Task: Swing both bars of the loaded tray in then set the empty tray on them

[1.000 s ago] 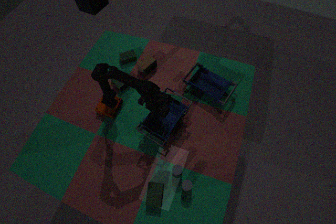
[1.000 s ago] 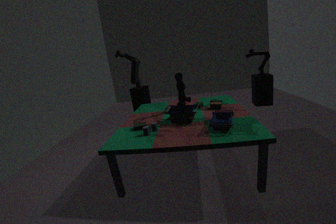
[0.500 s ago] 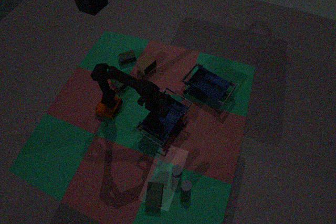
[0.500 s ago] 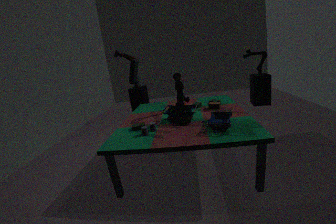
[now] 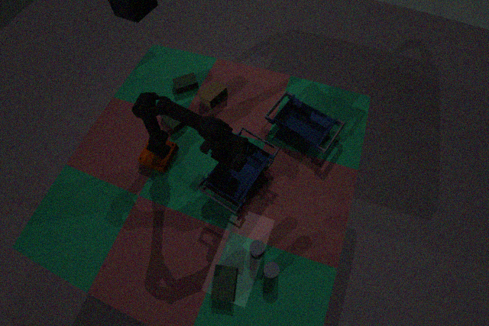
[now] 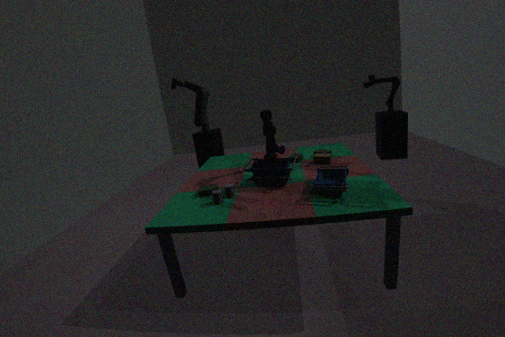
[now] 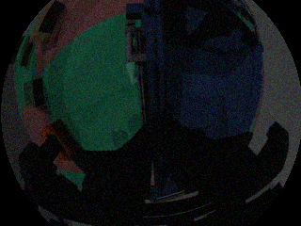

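Observation:
The scene is very dark. A blue plastic tray (image 5: 252, 172) (image 6: 271, 178) (image 7: 213, 88) stands near the middle of the checkered table (image 5: 71, 220) (image 6: 269, 207), with wire bars showing beyond its ends. My gripper (image 5: 233, 166) (image 7: 158, 122) is down at this tray's left edge and shut on its rim. I cannot tell whether the fingers hold the wall or a wire. A second blue tray (image 5: 304, 125) (image 6: 330, 176) stands to the right with wire bars (image 5: 333, 139) at its ends. I cannot tell which tray holds the blocks.
The arm stands on an orange base (image 5: 157, 158). Two small boxes (image 5: 184, 82) (image 5: 213, 95) lie at the back. Two grey cylinders (image 5: 257, 249) (image 5: 271, 271) and a dark box (image 5: 224, 282) stand at the front. Two other arms on pedestals (image 6: 207, 145) (image 6: 391, 133) stand behind the table.

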